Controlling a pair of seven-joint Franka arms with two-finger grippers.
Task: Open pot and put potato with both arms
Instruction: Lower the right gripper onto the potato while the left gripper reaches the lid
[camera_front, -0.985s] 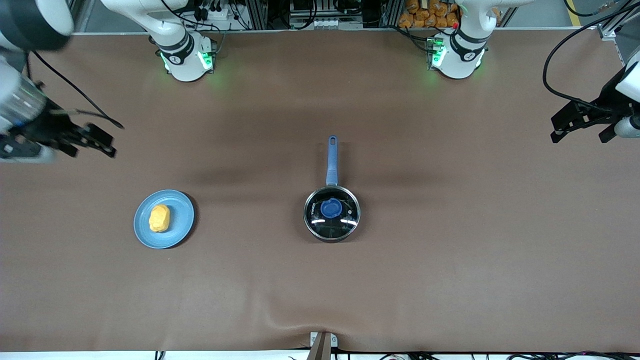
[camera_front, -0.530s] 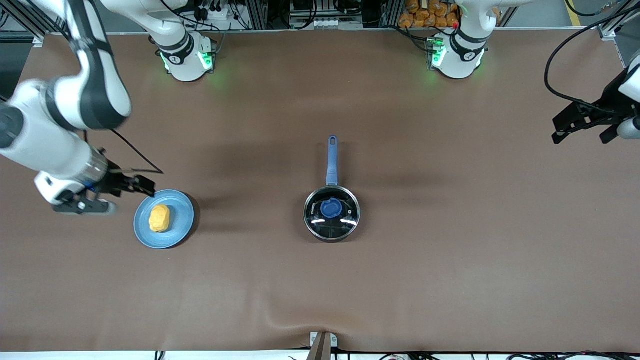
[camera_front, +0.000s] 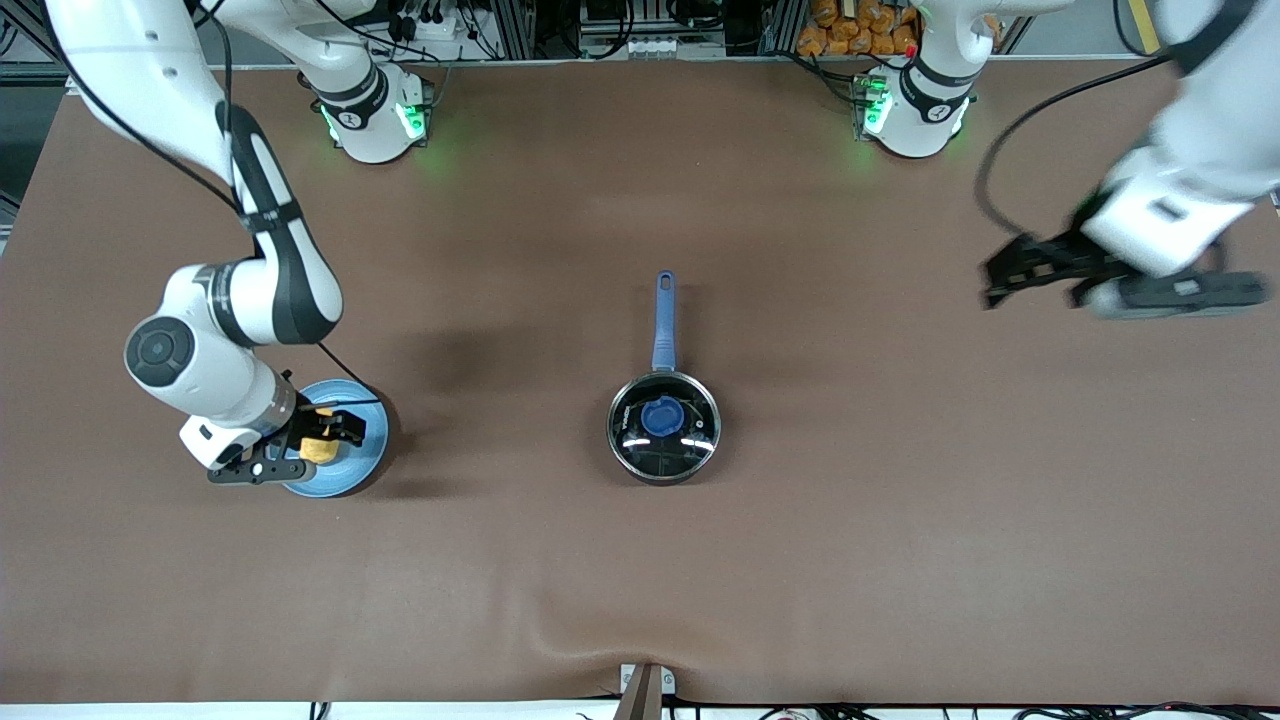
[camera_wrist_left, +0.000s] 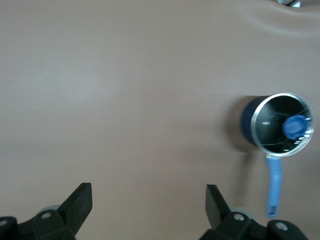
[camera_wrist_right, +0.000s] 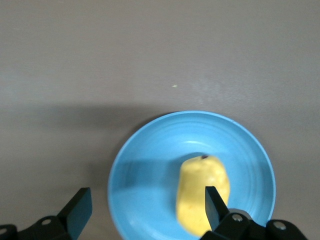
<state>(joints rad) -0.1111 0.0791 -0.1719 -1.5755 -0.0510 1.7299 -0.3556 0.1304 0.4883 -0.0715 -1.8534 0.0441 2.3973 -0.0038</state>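
Observation:
The black pot (camera_front: 664, 452) stands mid-table, its blue handle (camera_front: 664, 320) pointing toward the robot bases. A glass lid with a blue knob (camera_front: 661, 416) covers it. The pot also shows in the left wrist view (camera_wrist_left: 248, 120). The yellow potato (camera_wrist_right: 203, 192) lies on a light-blue plate (camera_wrist_right: 150, 170) toward the right arm's end of the table. My right gripper (camera_front: 335, 435) is open, low over the plate, with one finger (camera_wrist_right: 214, 206) beside the potato. My left gripper (camera_front: 1030, 280) is open and empty, up over bare table at the left arm's end.
The brown mat covers the whole table, with a wrinkle (camera_front: 600, 640) at the edge nearest the front camera. The plate (camera_front: 345, 475) is partly covered by the right arm's wrist. Cables hang from both arms.
My right arm has swung in from the table's end and come down over the plate and potato. My left gripper has moved in from the table's end toward the pot.

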